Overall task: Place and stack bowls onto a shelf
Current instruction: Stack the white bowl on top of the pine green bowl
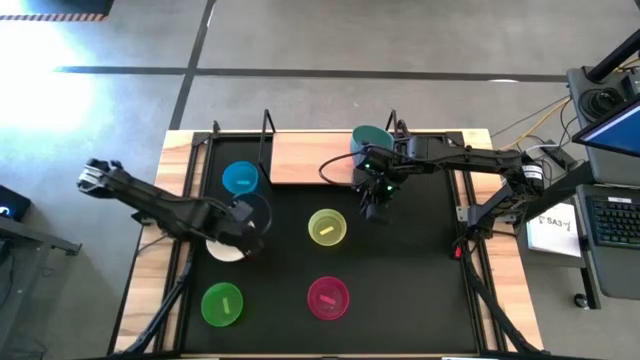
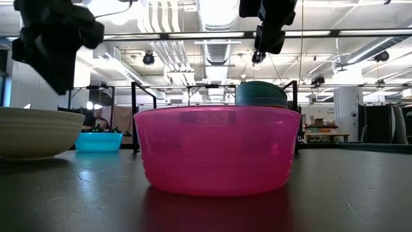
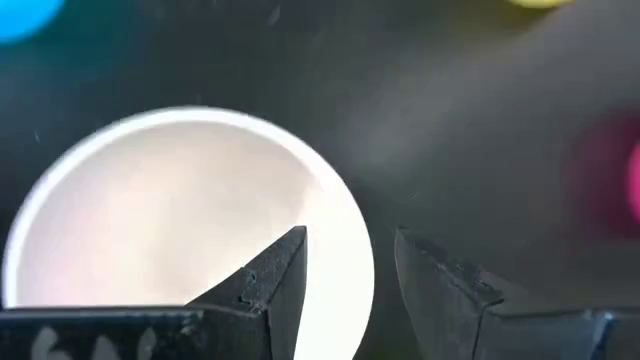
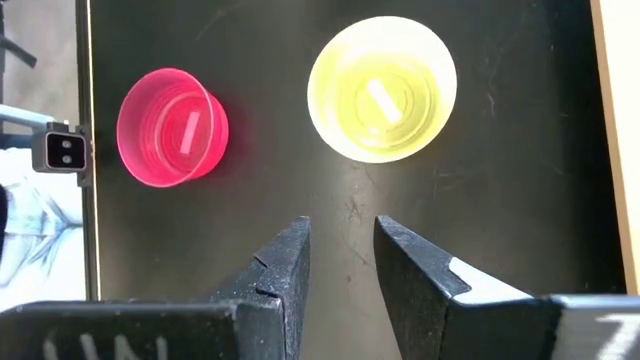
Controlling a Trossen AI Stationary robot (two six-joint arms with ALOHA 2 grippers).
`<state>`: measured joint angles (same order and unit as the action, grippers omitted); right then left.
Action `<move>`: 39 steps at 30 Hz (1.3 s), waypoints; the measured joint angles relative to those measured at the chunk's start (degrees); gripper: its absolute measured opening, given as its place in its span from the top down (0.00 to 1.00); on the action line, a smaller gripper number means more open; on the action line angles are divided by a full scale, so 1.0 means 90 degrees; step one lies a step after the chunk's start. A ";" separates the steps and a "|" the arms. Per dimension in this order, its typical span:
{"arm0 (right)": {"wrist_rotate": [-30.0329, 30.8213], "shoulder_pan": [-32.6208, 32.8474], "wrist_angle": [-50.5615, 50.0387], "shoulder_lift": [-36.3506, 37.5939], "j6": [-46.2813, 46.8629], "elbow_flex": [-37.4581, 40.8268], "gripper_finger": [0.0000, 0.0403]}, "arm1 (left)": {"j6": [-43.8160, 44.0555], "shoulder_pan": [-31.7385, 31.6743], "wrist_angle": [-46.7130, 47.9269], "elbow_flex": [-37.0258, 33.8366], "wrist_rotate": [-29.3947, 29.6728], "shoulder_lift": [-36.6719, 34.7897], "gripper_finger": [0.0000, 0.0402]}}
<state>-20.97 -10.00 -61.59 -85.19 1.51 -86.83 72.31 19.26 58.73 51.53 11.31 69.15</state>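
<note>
My left gripper (image 1: 243,228) is open over the white bowl (image 1: 225,248). In the left wrist view one finger (image 3: 280,270) stands over the bowl's inside (image 3: 170,210) and the other outside its rim. In the low view the gripper (image 2: 58,45) hangs just above the bowl (image 2: 32,132). My right gripper (image 1: 375,207) is open and empty above the mat, in front of the wooden shelf (image 1: 310,158) and to the right of the yellow bowl (image 1: 327,227). A teal bowl (image 1: 369,140) sits on the shelf's right part.
On the black mat (image 1: 400,290) stand a blue bowl (image 1: 240,178), a green bowl (image 1: 222,304) and a magenta bowl (image 1: 328,298). The shelf's black uprights (image 1: 267,140) stand at its ends. The shelf's left and middle parts show bare wood.
</note>
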 joint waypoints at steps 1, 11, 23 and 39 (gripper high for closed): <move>0.0000 0.0000 0.0006 0.0000 -0.0008 0.0000 0.75 | 0.0068 0.0041 0.0003 0.0031 -0.0049 0.0175 0.66; 0.0000 0.0000 0.0006 0.0000 -0.0167 0.0000 0.75 | 0.0039 0.0326 0.0266 0.0670 -0.0141 0.1520 0.66; 0.0000 0.0000 -0.0167 0.0000 -0.0191 0.0000 0.75 | -0.0063 0.0346 0.0365 0.0630 0.0017 0.2311 0.71; 0.0001 0.0000 -0.0469 0.0002 -0.0904 0.0000 0.75 | -0.0780 0.0393 0.0070 0.1091 -0.0437 0.2397 1.00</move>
<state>-20.96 -10.00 -65.81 -85.17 -6.63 -86.83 65.29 22.80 59.36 61.35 7.38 90.72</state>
